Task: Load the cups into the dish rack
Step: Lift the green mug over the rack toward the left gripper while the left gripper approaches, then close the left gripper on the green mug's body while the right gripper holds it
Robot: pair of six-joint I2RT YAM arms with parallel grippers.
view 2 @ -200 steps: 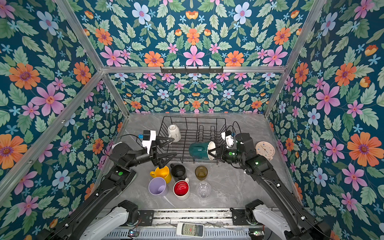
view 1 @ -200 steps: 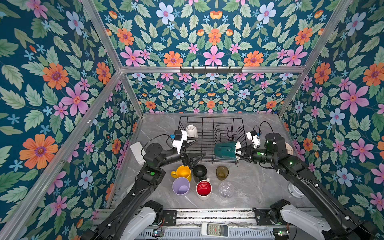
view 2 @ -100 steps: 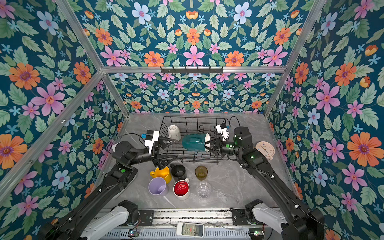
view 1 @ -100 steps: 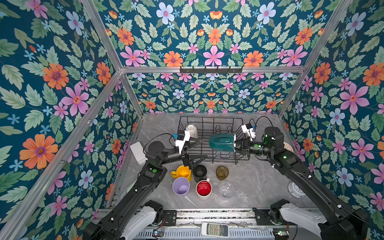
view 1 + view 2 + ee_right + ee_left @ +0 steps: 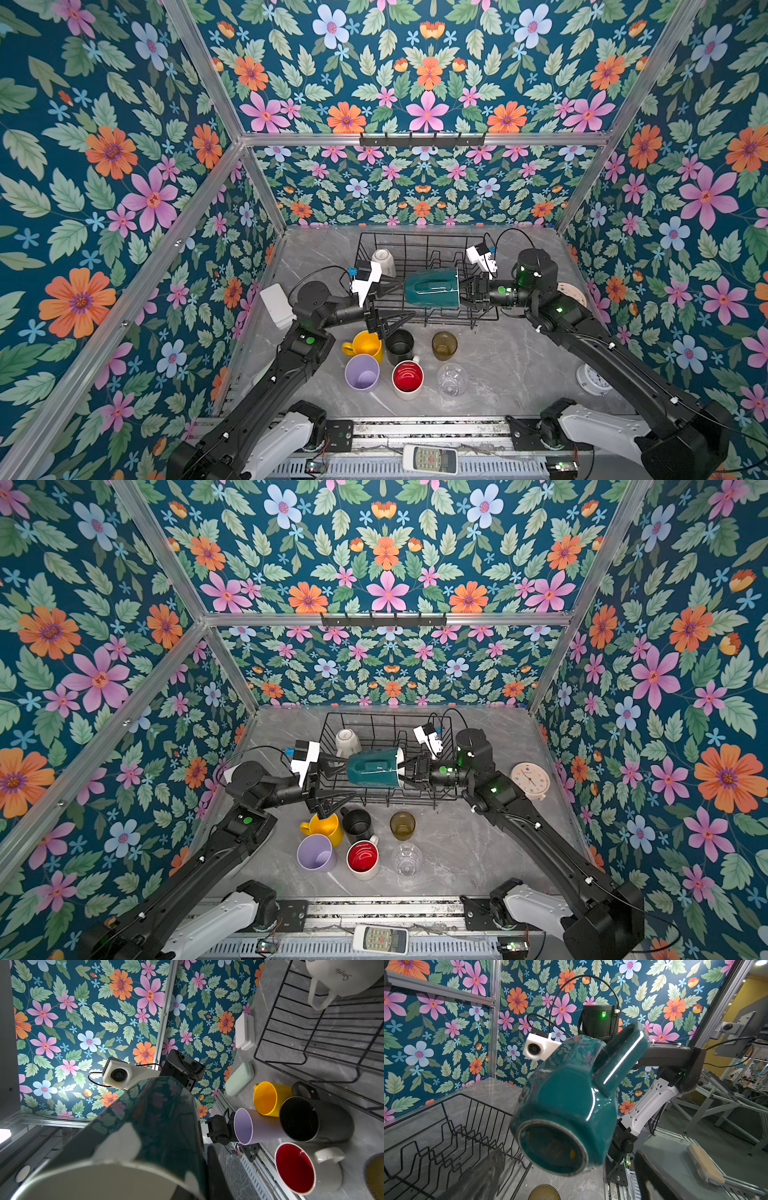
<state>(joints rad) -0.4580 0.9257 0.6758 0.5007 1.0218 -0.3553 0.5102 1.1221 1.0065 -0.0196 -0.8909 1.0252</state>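
My right gripper [image 5: 467, 289] is shut on the rim of the green/white mug [image 5: 432, 287], holding it on its side above the dish rack [image 5: 415, 234]. The mug's base [image 5: 552, 1147] faces my left gripper [image 5: 401, 301], which is open, with its fingertips just off the base on either side. A white mug [image 5: 384, 262] lies in the rack's back left corner. On the table in front stand the yellow mug [image 5: 365, 345], black mug [image 5: 400, 345], amber tumbler [image 5: 444, 345], lilac tumbler [image 5: 362, 372], white/red mug [image 5: 407, 378] and clear glass [image 5: 452, 379].
A white box [image 5: 276, 305] and a pale green case [image 5: 239, 1078] sit by the left wall. A beige clock [image 5: 530, 779] and a white clock [image 5: 592, 380] lie on the right. A remote [image 5: 430, 459] rests on the front rail. A black hook rail [image 5: 422, 139] hangs on the back wall.
The right arm has carried the green mug left and back, from the rack's right front edge to over its middle. The left gripper stayed open and almost still.
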